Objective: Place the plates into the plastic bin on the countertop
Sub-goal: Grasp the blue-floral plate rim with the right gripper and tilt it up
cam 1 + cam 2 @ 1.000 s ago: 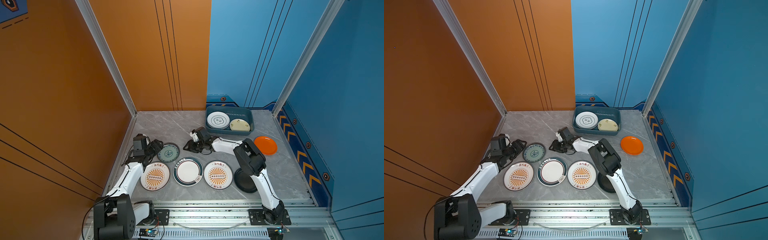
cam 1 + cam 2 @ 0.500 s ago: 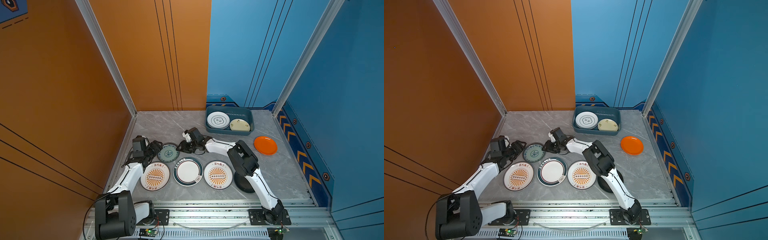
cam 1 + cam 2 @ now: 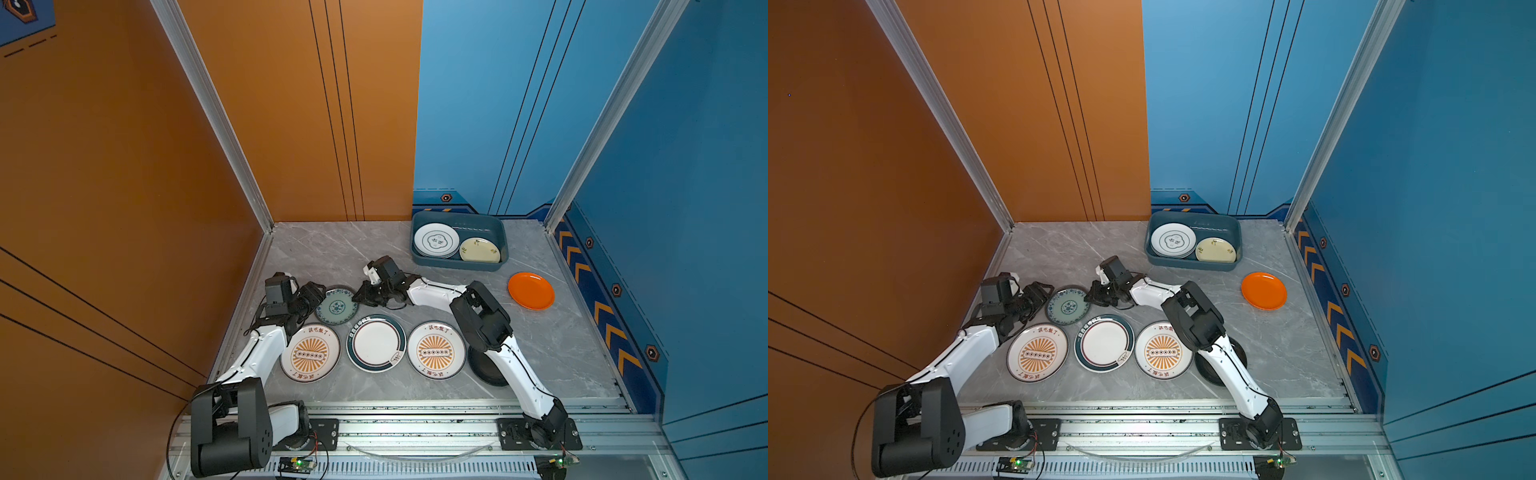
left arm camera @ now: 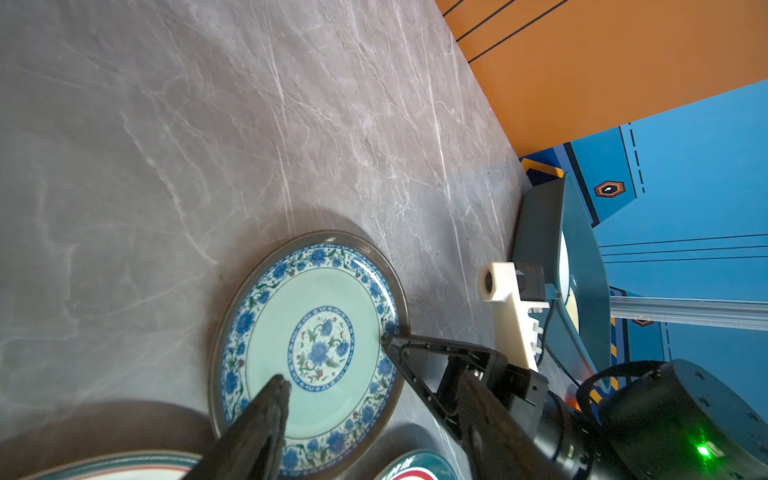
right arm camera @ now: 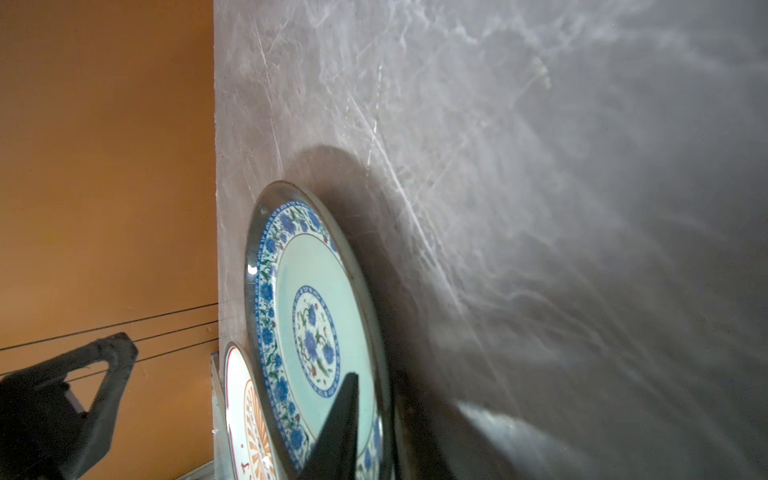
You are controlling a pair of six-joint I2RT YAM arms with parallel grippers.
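A teal patterned plate [image 3: 336, 306] [image 4: 316, 345] [image 5: 316, 316] lies on the grey countertop [image 3: 332, 249]. My right gripper [image 3: 358, 296] [image 5: 405, 390] is shut on its right rim, one finger over the plate and the other outside it. My left gripper [image 3: 313, 297] [image 4: 374, 376] stands open at the plate's left edge, holding nothing. In front lie two sunburst plates [image 3: 310, 353] [image 3: 435, 350] and a teal-rimmed white plate [image 3: 376, 343]. The plastic bin [image 3: 457, 264] at the back holds an emblem plate [image 3: 436, 240] and a yellow plate [image 3: 480, 249].
An orange plate [image 3: 531, 291] lies right of the bin's front. A black plate [image 3: 488, 370] sits partly under my right arm. Orange wall on the left, blue walls behind and right, a metal rail [image 3: 415, 428] along the front.
My right arm has swung left from mid-counter to the teal patterned plate, and its jaws have closed on the rim. The left gripper has barely moved.
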